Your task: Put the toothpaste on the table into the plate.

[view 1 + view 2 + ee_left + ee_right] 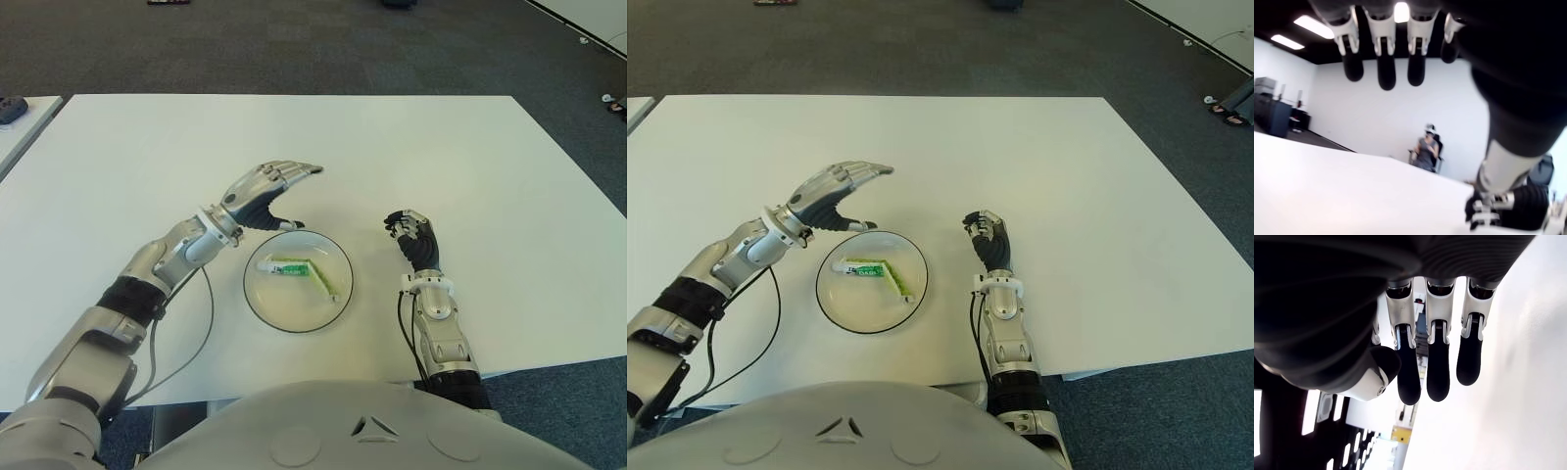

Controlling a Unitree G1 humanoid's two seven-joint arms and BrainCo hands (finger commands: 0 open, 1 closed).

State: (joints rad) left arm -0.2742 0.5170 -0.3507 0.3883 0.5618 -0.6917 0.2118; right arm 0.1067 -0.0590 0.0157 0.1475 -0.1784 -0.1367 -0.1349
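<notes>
A white and green toothpaste tube (297, 269) lies inside the round white plate (323, 316) with a dark rim, near the table's front edge. My left hand (277, 192) hovers just beyond the plate's far left rim, its fingers (1386, 49) stretched out and holding nothing. To the right of the plate, my right hand (411, 231) shows over the white table (392, 147), its fingers (1437, 362) relaxed and empty.
A cable (196, 333) loops over the table under my left forearm. The table's front edge runs close to my body. Dark carpet lies beyond the far edge. Another white table corner (20, 117) stands at the far left. A seated person (1426, 152) shows far off in the left wrist view.
</notes>
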